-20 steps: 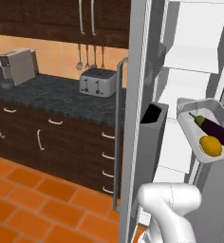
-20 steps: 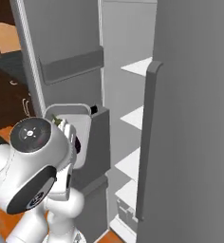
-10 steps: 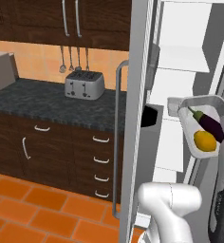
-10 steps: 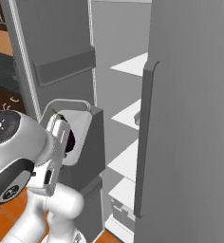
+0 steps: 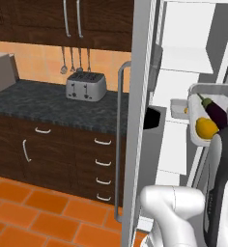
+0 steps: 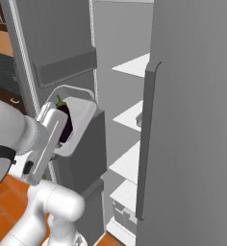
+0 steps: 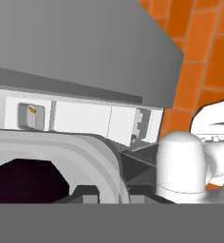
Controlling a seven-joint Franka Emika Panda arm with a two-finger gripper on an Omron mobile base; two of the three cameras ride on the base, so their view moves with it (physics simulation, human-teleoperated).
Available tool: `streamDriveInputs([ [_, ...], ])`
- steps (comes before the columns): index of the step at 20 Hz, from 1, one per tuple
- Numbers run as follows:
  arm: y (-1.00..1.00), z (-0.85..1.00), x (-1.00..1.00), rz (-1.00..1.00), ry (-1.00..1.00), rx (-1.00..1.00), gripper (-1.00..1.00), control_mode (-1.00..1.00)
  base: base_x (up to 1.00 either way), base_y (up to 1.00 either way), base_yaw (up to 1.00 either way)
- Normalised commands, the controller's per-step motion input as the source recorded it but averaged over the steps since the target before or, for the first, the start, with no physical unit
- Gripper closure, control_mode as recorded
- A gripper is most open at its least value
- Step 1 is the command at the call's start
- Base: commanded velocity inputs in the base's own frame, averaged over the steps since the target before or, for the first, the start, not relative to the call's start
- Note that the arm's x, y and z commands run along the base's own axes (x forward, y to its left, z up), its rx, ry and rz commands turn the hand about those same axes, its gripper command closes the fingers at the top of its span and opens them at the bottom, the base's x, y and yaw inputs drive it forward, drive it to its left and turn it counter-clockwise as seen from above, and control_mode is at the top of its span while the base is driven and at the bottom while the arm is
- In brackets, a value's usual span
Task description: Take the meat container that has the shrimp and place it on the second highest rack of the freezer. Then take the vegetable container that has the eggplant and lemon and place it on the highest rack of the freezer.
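While your end effector (image 7: 113, 198) grips the vegetable container (image 5: 199, 136), eggplant (image 5: 215, 112) and lemon (image 5: 206, 127) sit at right of the left base view.

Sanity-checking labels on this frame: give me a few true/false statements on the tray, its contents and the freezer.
1. The tray holding the eggplant and lemon is up in the air at the open freezer, not on a shelf. True.
2. The tray holds a shrimp. False: it holds a dark purple eggplant and a yellow lemon.
3. A silver toaster stands on the dark counter. True.
4. The freezer door is closed. False: it stands open, and white shelves show inside.
5. The lemon lies on the floor. False: it lies in the tray beside the eggplant.
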Motion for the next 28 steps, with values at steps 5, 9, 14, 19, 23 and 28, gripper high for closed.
streamDriveInputs([
  [5, 0.03, 0.4, 0.24, -0.09, -0.16, 0.0, 1.0, -1.0, 0.0, 0.0, 0.0],
  [9, 0.0, 0.34, 0.42, 0.0, -0.18, 0.0, 1.0, -1.0, 0.0, 0.0, 0.0],
  [14, -0.11, 0.41, 0.47, -0.01, -0.08, 0.05, 1.0, -1.0, 0.0, 0.0, 0.0],
  [19, -0.03, 0.32, 0.47, -0.05, 0.03, 0.03, 1.0, -1.0, 0.0, 0.0, 0.0],
  [23, -0.34, 0.38, 0.16, -0.01, 0.05, 0.03, 1.0, -1.0, 0.0, 0.0, 0.0],
  [28, -0.33, 0.14, 0.06, 0.01, 0.06, 0.05, 1.0, -1.0, 0.0, 0.0, 0.0],
])
